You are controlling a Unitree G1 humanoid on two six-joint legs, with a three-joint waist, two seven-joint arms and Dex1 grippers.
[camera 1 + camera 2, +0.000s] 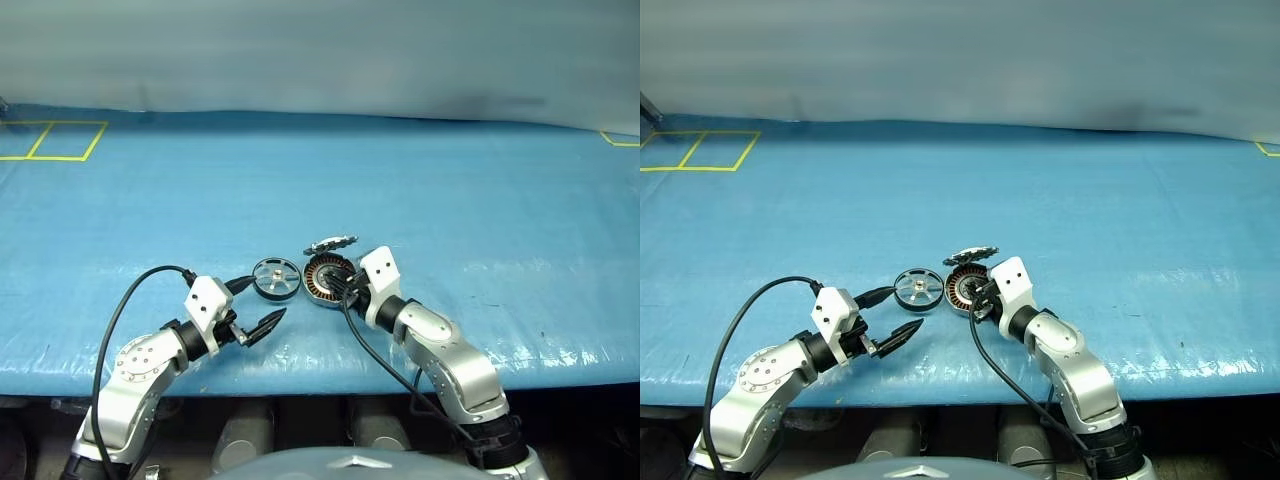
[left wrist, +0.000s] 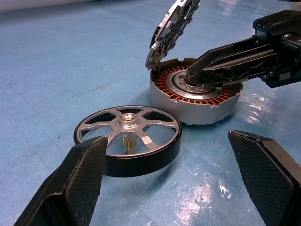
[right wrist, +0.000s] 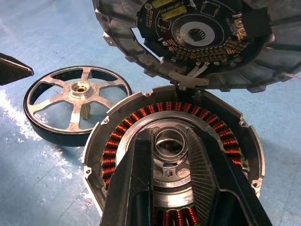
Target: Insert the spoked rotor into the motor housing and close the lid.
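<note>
Nearest the robot, the left claw (image 1: 255,306) was seen spread wide and holding nothing, just above the blue tabletop (image 1: 480,200) near its front edge. Its two black fingers (image 2: 77,179) were set apart on either side of the view toward the spoked rotor (image 1: 276,278), and no contact with the rotor could be made out.

The spoked rotor was found lying flat on the tabletop just beyond the left claw, its dark rim, silver spokes and central hub turned upward. It was placed just beside the motor housing (image 1: 327,277), on that housing's left, outside it.

The motor housing was seen resting on the tabletop with its ring of copper-brown windings and its grey hub exposed. The right claw (image 3: 171,160) was reached in from the right over the housing, its fingers drawn narrow around the raised grey hub at the centre; whether the hub was actually squeezed could not be told.

At the far edge of the housing, the lid (image 1: 331,243) was seen standing tilted open, joined to the rim at a small hinge-like tab. Its inner face, carrying a dark round circuit board, was turned toward the housing, and its ribbed outer edge was shown against the tabletop behind.
</note>
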